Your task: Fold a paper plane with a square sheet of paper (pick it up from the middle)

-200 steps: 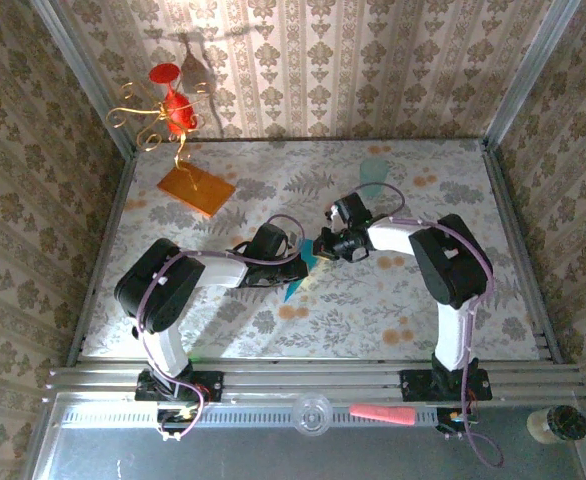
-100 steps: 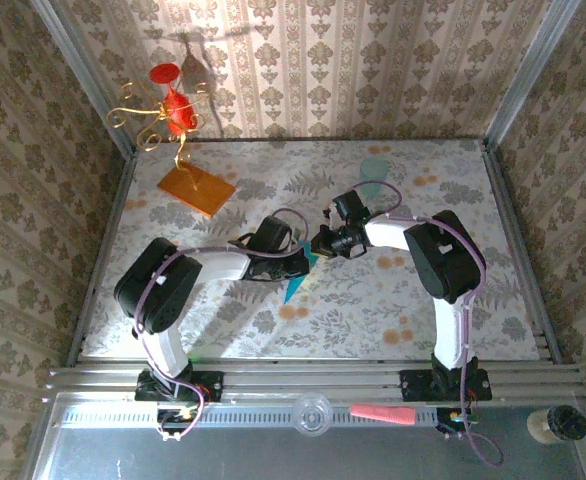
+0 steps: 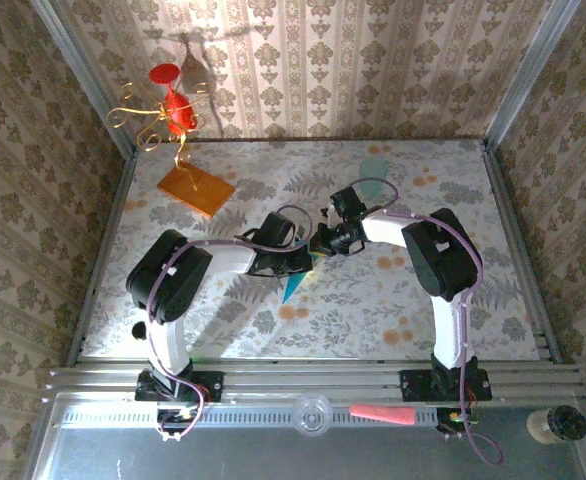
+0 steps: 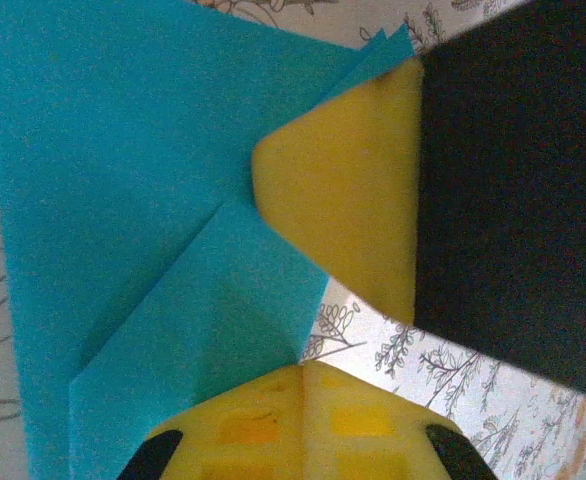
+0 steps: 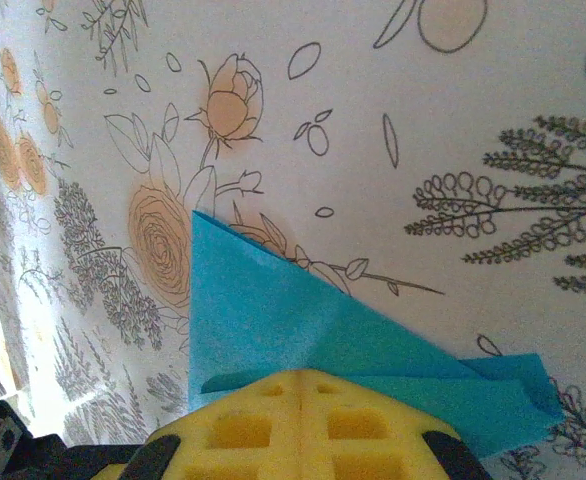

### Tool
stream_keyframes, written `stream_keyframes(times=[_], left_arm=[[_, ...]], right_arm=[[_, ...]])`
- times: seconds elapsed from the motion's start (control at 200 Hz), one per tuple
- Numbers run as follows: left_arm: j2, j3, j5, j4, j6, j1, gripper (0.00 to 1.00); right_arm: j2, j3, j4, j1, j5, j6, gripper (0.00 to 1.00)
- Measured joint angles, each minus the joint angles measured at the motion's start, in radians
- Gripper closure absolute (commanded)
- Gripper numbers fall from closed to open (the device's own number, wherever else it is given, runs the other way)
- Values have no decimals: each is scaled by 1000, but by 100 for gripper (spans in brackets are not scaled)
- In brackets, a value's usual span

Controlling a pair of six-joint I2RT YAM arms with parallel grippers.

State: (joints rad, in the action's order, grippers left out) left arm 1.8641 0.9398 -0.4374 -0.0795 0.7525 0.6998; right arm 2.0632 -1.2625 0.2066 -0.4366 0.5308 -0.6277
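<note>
Lying flat near the middle of the floral-printed table point(image 3: 423, 310), the thin teal-blue square sheet of paper point(image 4: 103, 170) is part-folded. The left wrist view shows stacked flaps with diagonal creases; the top view shows a narrow tip aimed toward the near edge. Judgement: nose folds made, not yet a finished plane.

Left gripper point(image 4: 303, 385): yellow padded fingers closed against each other, nothing between them, tips bearing down on a folded flap. Right gripper point(image 5: 301, 385): likewise closed and empty, tip resting on the layered paper from the far-right side. In the left wrist view its yellow pad sits on the paper's edge, just beside the left tips.

Judgement on why: the shut jaws serve as blunt pressers. One pins the sheet so it cannot slide on the cloth while the other flattens a crease. Closed tips give a firm narrow edge and are less likely to snag thin paper.

Outward: pale mint translucent cup point(image 3: 375, 170) on the far side, apart from both arms. Orange rectangular slab point(image 3: 195, 188) far left, red-and-gold wire ornament point(image 3: 168, 112) beyond it. All well apart from the fold.

Risk: layers shifting if either tip lifts unevenly.
</note>
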Motion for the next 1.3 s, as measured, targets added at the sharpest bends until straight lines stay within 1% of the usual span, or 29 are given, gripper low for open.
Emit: stream_keyframes(times=[0.09, 0.215, 0.345, 0.515, 0.64, 0.675, 0.735, 0.835, 0.925, 1.045, 1.105, 1.22, 1.24, 1.3], left_arm=[[-40, -49, 0, 2, -5, 2, 100], [-117, -127, 3, 27, -5, 16, 95], [-224, -256, 7, 28, 8, 39, 93], [-378, -406, 18, 35, 53, 40, 91], [-463, -444, 45, 105, 71, 39, 86], [-484, -444, 53, 122, 72, 38, 83], [-522, -440, 69, 150, 69, 29, 75], [-572, -420, 100, 192, 56, -8, 60], [-603, -388, 137, 223, 31, -56, 42], [-629, -360, 201, 249, 0, -123, 21], [-637, -356, 235, 260, -26, -151, 14], [-644, -356, 295, 270, -49, -209, 6], [-644, -357, 303, 267, -54, -220, 1], [-649, -359, 312, 257, -60, -254, 0]], right_arm=[[11, -24, 33, 0, 0, 6, 99], [16, -39, 56, 0, -2, 19, 99], [16, -40, 61, 0, -3, 29, 99], [16, -41, 62, 0, -3, 42, 98], [12, -44, 69, -1, -3, 56, 95], [9, -46, 80, -2, -4, 59, 94], [-2, -46, 111, -7, -14, 66, 88], [-39, -46, 173, -18, -37, 77, 70], [-98, -48, 214, -42, -68, 76, 56], [-188, -48, 263, -88, -144, 65, 39], [-222, -47, 288, -110, -195, 43, 34], [-248, -47, 323, -160, -295, 10, 23], [-248, -47, 332, -169, -315, -3, 21], [-246, -47, 361, -198, -372, -29, 18]])
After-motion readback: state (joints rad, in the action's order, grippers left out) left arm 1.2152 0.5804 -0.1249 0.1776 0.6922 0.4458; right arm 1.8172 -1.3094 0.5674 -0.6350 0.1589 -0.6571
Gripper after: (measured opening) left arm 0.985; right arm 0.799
